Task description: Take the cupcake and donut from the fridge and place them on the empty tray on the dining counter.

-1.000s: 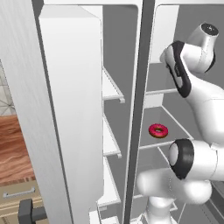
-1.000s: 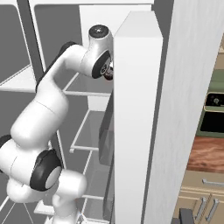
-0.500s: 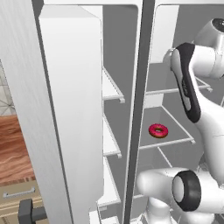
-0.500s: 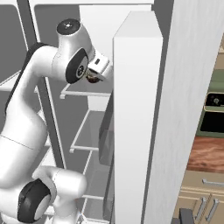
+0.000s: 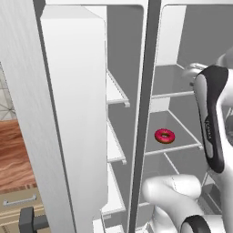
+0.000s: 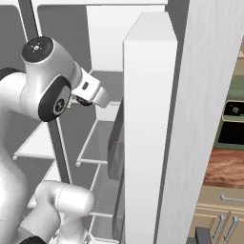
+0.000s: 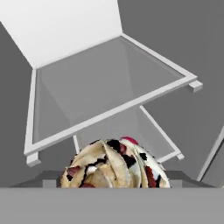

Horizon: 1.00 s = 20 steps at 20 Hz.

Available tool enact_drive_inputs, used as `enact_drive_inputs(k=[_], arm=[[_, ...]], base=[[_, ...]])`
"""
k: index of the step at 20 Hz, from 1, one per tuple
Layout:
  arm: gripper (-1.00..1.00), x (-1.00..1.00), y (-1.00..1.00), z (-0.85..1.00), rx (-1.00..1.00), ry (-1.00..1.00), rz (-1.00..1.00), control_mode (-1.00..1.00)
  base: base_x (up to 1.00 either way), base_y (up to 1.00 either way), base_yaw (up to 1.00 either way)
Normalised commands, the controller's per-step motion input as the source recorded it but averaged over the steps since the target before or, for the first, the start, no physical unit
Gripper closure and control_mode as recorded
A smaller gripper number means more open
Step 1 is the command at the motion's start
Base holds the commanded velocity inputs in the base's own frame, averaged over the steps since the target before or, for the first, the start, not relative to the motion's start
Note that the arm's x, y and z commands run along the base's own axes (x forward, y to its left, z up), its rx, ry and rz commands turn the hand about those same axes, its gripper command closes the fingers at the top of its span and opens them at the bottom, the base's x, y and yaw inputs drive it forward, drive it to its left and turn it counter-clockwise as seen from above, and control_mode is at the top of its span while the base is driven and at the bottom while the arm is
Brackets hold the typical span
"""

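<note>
The cupcake, dark brown with a tan top, sits low in the hand view right where my fingertips are and hides them. My gripper holds it in front of the open fridge, above its white shelves. The donut, a pink-red ring, lies on a middle shelf in the fridge's right half, below and beyond my hand. The tray and the dining counter are out of view.
The fridge's left door and right door stand open on either side of my arm. Wood-topped beige drawer cabinets flank the fridge. An oven is at the far right.
My hand has drawn back out of the fridge's upper shelf area, toward the base and lower, with the cupcake still in it. The donut has not moved.
</note>
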Motion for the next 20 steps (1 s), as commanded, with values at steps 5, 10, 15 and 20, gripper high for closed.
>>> enact_drive_inputs(k=[5, 10, 15, 20], arm=[[1.0, -1.0, 0.37, -0.05, -0.01, -0.03, 0.0, -1.0], [1.0, -1.0, 0.19, 0.3, -0.01, -0.09, 0.0, -1.0], [1.0, -0.71, 0.25, 0.1, 0.0, -0.03, 0.0, 1.0], [1.0, 0.0, 0.0, 0.0, 0.0, 0.0, 0.0, 1.0]], base=[[0.0, 0.0, 0.0], [0.0, 0.0, 0.0], [-0.2, 0.01, 0.0], [-1.0, 0.02, 0.0]])
